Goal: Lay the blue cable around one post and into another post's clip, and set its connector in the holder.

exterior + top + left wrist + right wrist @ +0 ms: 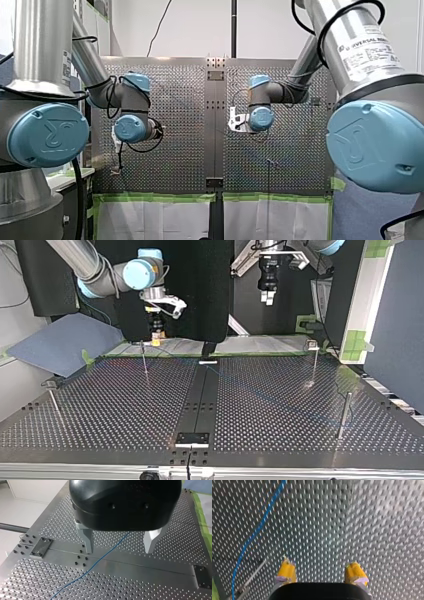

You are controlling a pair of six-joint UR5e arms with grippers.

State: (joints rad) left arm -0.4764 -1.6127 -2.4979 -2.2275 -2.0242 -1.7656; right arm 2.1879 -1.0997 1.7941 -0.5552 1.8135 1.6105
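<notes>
thin posts near table edges — middle open, blue cable flat

Table perforated matt metal; left tool housing glossy black.

The perforated table was split into 2 halves by a plain central strip. Green tape edged its near side in the front view, bordering white sheeting. A grey-blue board lay tilted at the top view's left

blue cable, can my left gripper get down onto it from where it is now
Probably yes: my left gripper hangs open above the table, and the blue cable runs bare under the gap between its fingers, with nothing between them.
</notes>
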